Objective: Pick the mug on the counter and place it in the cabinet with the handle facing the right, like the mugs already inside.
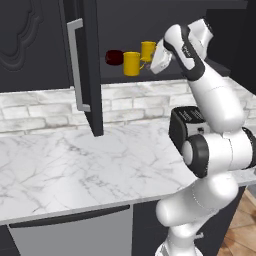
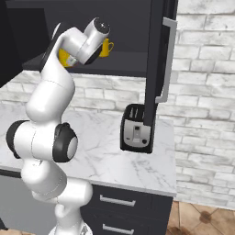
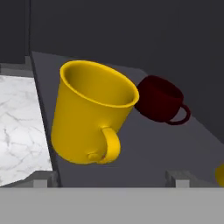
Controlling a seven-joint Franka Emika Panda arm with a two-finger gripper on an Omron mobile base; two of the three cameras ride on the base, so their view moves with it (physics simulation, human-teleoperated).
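The broad white marble counter with grey veins [image 1: 75, 165] lies nearest and carries no mug; a black toaster [image 2: 136, 128] stands on it at the 3 o'clock side of the arm. The arm reaches up into the dark charcoal wall cabinet [image 1: 87, 60], whose tall door with the silver bar pull stands open.

In the hand view the gripper [image 3: 109, 178] has its two dark fingertips [image 3: 177, 177] wide apart with nothing between them. Just beyond them stands the bright lemon-yellow mug [image 3: 87, 113], its handle toward the camera, and behind it at 2 o'clock the squat dark red mug [image 3: 159, 98].

The small golden-yellow cylindrical mug [image 1: 148, 50] is inside the cabinet, just beside the hand at its 10 o'clock in the left base view. In the right base view its C-shaped loop handle [image 2: 111, 46] points to 3 o'clock, as asked. It seems to rest on the dark shelf, but the hand hides its bottom, so I cannot be sure.

I judge that placing and release are done. The next move should draw the hand straight back out, without brushing the golden mug or the lemon one.
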